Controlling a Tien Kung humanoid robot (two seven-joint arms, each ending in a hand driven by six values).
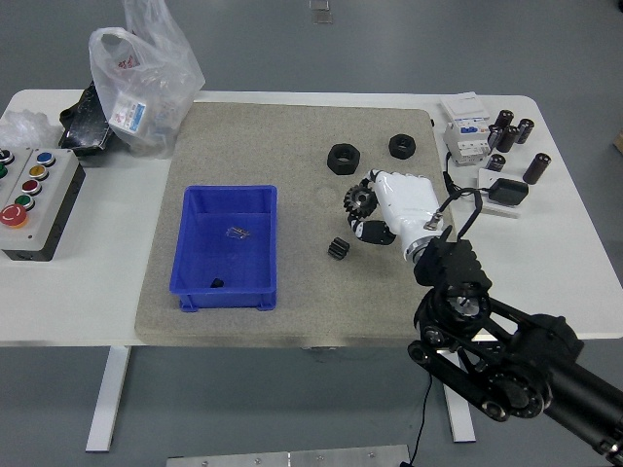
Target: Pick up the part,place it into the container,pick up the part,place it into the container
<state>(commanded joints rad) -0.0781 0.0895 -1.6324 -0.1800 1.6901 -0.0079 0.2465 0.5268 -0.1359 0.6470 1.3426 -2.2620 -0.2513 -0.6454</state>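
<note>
The container [226, 247] lies left of 2 nuts [344, 158] and 2 gears [359, 201].

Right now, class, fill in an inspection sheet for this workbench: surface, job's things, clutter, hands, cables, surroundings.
Surface: white table with a grey mat across its middle.
Job's things: blue container on the mat, a small dark part inside; black gear at the right hand's fingers; small gear and two black nuts lying loose.
Clutter: plastic bag, button box, circuit breaker, black cylinders.
Hands: right hand holding the gear above the mat; left nothing seen.
Cables: black cable by the wrist.
Surroundings: grey floor.
</note>
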